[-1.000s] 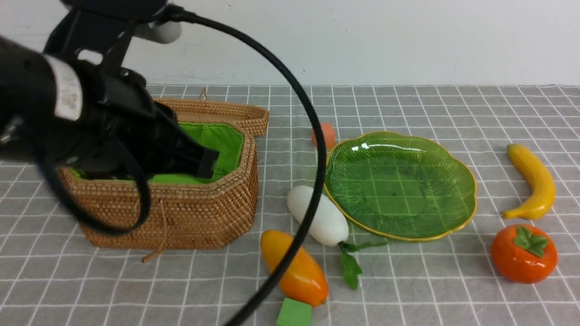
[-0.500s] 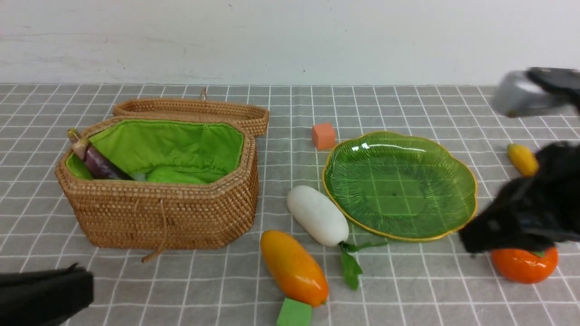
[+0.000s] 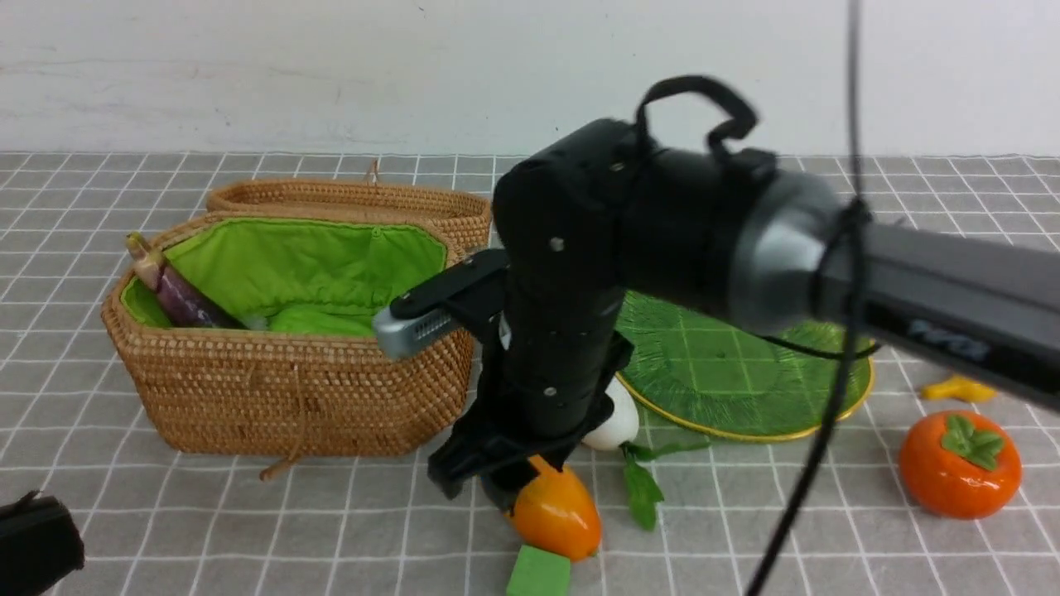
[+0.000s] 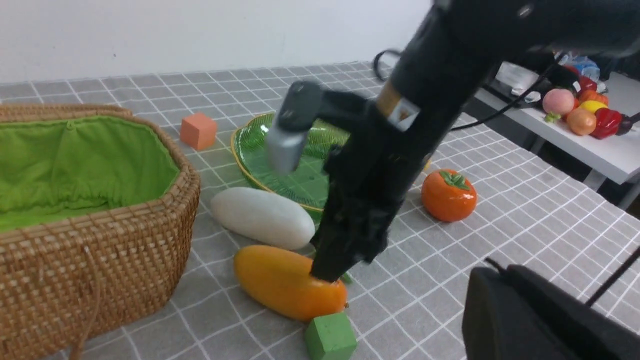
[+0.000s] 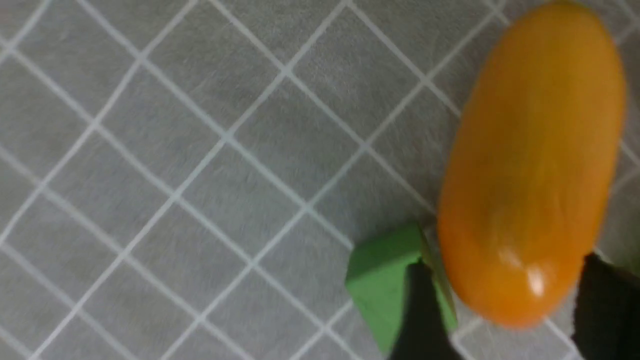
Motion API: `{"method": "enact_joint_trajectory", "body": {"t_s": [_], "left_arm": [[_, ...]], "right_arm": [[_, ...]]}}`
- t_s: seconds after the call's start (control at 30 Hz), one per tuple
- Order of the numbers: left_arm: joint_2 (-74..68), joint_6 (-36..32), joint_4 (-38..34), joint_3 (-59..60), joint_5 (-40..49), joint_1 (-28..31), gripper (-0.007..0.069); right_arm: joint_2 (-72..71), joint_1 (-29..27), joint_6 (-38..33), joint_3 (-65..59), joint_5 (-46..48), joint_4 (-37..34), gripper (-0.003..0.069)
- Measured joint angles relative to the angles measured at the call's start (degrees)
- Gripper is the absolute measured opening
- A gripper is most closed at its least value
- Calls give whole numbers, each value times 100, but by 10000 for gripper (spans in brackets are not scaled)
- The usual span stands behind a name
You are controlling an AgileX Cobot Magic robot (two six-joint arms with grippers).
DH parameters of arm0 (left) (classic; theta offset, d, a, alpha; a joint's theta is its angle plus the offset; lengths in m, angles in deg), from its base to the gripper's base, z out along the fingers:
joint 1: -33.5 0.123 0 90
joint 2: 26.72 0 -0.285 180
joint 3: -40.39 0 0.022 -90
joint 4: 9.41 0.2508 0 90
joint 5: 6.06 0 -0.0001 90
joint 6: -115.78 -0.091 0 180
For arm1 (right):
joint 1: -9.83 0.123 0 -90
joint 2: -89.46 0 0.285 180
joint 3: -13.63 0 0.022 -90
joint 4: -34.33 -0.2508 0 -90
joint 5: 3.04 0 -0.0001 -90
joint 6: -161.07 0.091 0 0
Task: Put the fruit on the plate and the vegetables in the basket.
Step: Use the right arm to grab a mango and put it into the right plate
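Behind right arm (image 3: 571, 331), radish (image 3: 619, 420) mostly hidden; banana (image 3: 956, 387) tip alone visible

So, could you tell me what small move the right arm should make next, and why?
Probably lower the right gripper over the mango. Its open fingers are still above the mango, and it lies on the cloth, not yet on the plate. One finger is near the green cube, so lower gently.

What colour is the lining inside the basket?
The basket lining is bright green, clearest in the front view.
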Motion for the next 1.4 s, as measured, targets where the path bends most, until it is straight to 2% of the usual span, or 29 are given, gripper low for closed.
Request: {"method": "enact_joint_trajectory", "body": {"t_s": [0.13,0.23,0.37,0.6,0.8,1.03,1.13,1.27,1.4], "left_arm": [[0,0,0,0,-174,0,-13],[0,0,2,0,-195,0,-11],[0,0,7,0,-195,0,-6],[0,0,19,0,-177,0,0],[0,0,37,0,-164,0,6],[-40,-6,60,0,-222,0,11],[-218,-113,60,0,-344,0,13],[-773,-379,60,0,-628,0,15],[-1172,-405,60,0,-1120,0,17]], "right_arm": [[455,0,79,256,-33,122,596],[625,0,168,283,-109,275,624],[816,-35,253,294,-307,323,615],[1076,-169,318,294,-403,323,526],[1036,-171,327,294,-399,323,526],[-211,-224,735,294,-35,139,526],[-700,-474,904,303,-2,385,526],[-879,-1580,975,299,-325,843,526],[-514,-2534,720,237,-1201,767,526]]}}
